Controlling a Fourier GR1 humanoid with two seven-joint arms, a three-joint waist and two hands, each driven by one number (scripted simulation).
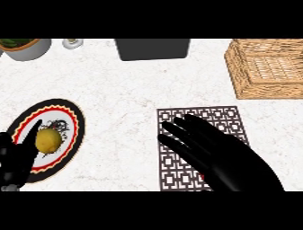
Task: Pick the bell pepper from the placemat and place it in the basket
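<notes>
Surface (134, 90): white marbled counter top, seen from steeply above

Placemat (210, 117): dark lattice pattern, right of centre; its lower half lies under the right hand

Right hand (230, 157): black, spread flat over the placemat, fingers straight and fanned toward the upper left; nothing visibly gripped

Bell pepper (203, 179): only a small red sliver shows under the right palm, on the placemat

Basket (247, 85): woven wicker, rectangular, upper right corner, almost touching the placemat's top right corner

Left hand (14, 159): black, at lower left, fingers straight and pointing up, overlapping the plate's left rim; holds nothing

Plate (71, 121): oval, black and red banded rim, at left

Lemon (48, 140): yellow, lies on the plate

Dark box (152, 48): top centre

Potted plant (24, 47): top left corner

Small jar (73, 43): just beside the pot
</notes>
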